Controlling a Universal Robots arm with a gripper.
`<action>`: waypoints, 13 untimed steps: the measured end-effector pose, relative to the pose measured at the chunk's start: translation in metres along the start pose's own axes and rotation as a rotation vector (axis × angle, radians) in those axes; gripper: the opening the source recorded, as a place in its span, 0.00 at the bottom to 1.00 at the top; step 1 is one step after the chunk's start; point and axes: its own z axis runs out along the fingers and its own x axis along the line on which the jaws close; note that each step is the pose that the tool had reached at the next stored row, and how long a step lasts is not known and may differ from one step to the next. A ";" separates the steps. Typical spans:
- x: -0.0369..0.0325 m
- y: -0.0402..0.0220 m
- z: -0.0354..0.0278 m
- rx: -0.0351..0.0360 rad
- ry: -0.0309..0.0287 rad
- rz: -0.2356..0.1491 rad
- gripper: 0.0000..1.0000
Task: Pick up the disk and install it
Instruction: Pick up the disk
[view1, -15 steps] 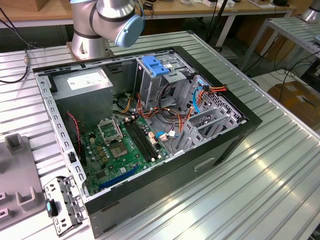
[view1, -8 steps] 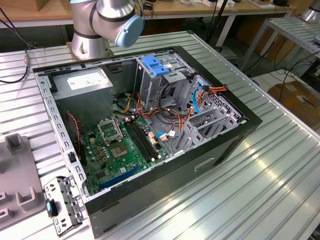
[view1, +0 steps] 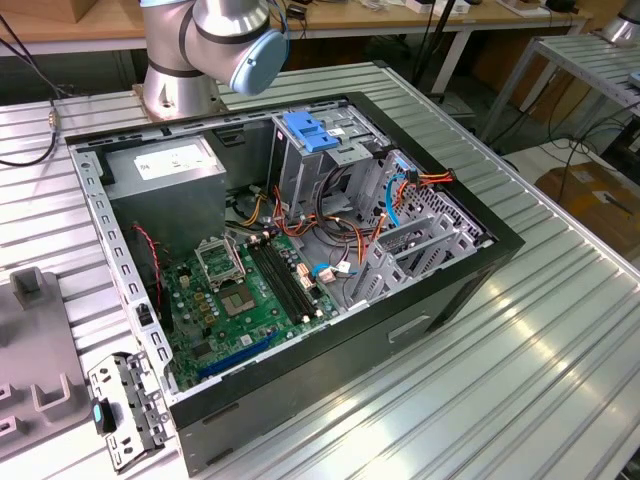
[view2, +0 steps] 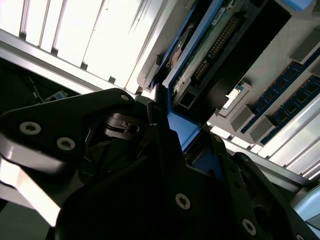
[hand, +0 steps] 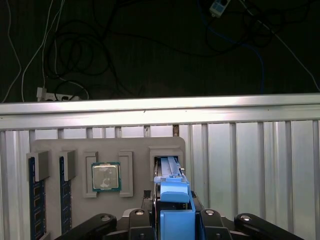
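Holds the disk (hand: 175, 197) by the blue carrier at its upper end, with the hand (hand: 176, 217) closed narrow and a dark finger pressed to each side of the plastic, as far as both wrist views allow. Stands on edge, lower end apparently not yet clear of the end slot of the grey tray (hand: 135, 145). Shares that tray with a processor (hand: 105, 176) in the pocket just beside the slot, and with two blue memory sticks (hand: 34, 200) at the tray's opposite end. Sits, tray and all, on the ribbed metal bench (hand: 250, 175), near the open computer case (view1: 430, 310) but apart from it, with the grey drive cage (view1: 300, 185) deeper in the case, well away from the tray.

Risks binding in the slot. Gripped at one end only, could tilt against the tray's walls if drawn out at a slant, and drag the tray along. Could also slip, since smooth plastic probably gives the fingers little bite and the metal body hangs below them. Bares a green circuit board (view2: 210, 50) on one face in the second wrist view, open to a knock on the tray's rim. Might snag the loose cables (view1: 335, 230) lying in the case on the way from tray to cage.
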 end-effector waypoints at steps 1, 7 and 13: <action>0.0000 0.0000 0.0000 0.0000 0.0000 0.000 0.37; 0.0001 0.0000 -0.0059 0.0001 0.0000 0.000 0.37; 0.0001 0.0003 -0.0248 -0.0001 0.0001 0.000 0.37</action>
